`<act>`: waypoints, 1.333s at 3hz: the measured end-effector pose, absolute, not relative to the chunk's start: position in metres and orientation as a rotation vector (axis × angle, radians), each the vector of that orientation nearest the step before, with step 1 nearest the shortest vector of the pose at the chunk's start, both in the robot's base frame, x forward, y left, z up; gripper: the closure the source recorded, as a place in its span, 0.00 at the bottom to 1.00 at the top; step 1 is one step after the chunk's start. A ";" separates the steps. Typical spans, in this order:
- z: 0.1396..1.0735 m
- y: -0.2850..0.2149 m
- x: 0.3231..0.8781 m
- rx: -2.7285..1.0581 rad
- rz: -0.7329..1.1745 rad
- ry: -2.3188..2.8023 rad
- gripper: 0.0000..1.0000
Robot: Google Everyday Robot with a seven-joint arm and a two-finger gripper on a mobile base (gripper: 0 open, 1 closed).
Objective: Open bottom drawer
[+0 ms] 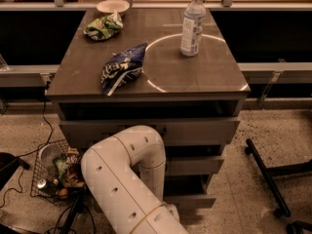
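Observation:
The cabinet has three grey-brown drawer fronts stacked below its top. The bottom drawer is the lowest and narrowest front, just above the floor; only its right part shows, and its handle is hidden. My white arm bends in front of the cabinet's lower left and reaches down towards the lower drawers. My gripper is hidden behind the arm, low in front of the cabinet. The mid-sized front and the tallest front sit above the bottom drawer.
On the cabinet top are a water bottle, a blue snack bag, a green bag and a white bowl. A wire basket of trash stands on the floor at left. Black chair legs lie at right.

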State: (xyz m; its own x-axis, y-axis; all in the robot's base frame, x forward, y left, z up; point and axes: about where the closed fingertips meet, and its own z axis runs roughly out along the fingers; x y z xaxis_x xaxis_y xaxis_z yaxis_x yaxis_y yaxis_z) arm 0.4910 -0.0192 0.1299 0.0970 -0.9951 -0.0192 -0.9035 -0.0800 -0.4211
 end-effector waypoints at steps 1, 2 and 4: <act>0.142 -0.016 0.485 -2.058 -0.407 1.862 1.00; 0.174 -0.011 0.488 -2.072 -0.460 1.827 1.00; 0.181 -0.012 0.491 -2.076 -0.476 1.825 1.00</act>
